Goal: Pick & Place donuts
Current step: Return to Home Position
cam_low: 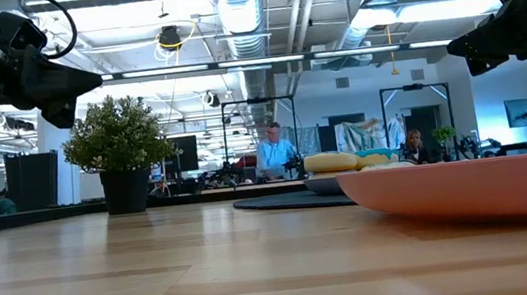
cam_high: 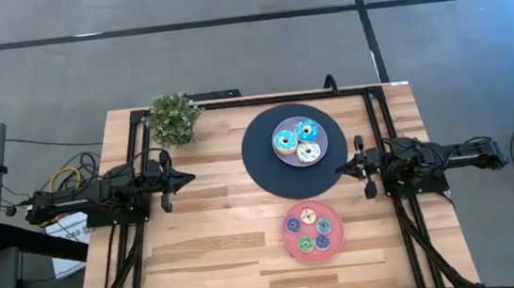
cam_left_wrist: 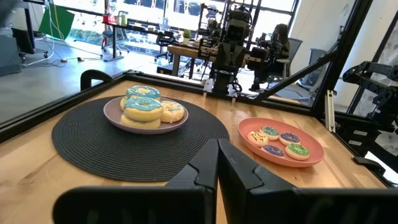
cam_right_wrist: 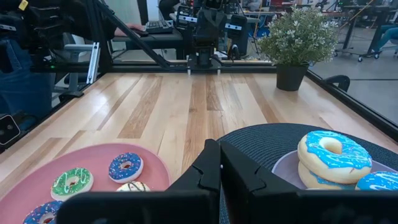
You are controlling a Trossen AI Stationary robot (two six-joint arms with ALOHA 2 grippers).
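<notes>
Pink plate (cam_high: 314, 258) and lavender plate (cam_high: 280, 158) are holding donuts (cam_high: 285, 141).
Left claw (cam_high: 188, 179) and right claw (cam_high: 340, 167) are hovering — both pinched together.

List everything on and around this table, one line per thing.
big donuts: at least three, blue or white icing, piled on the lavender plate
small donuts: five, mixed icing, on the pink plate
lavender plate: one, on the black disc
pink plate: one, on bare wood beside the disc
black disc: one, on the right arm's side of the table
potted plant: one, green, at the table edge on the left arm's side
table: one, light wood
people: at least two, in the room behind
left tool: shut, empty
right tool: shut, empty, by the disc's edge
</notes>
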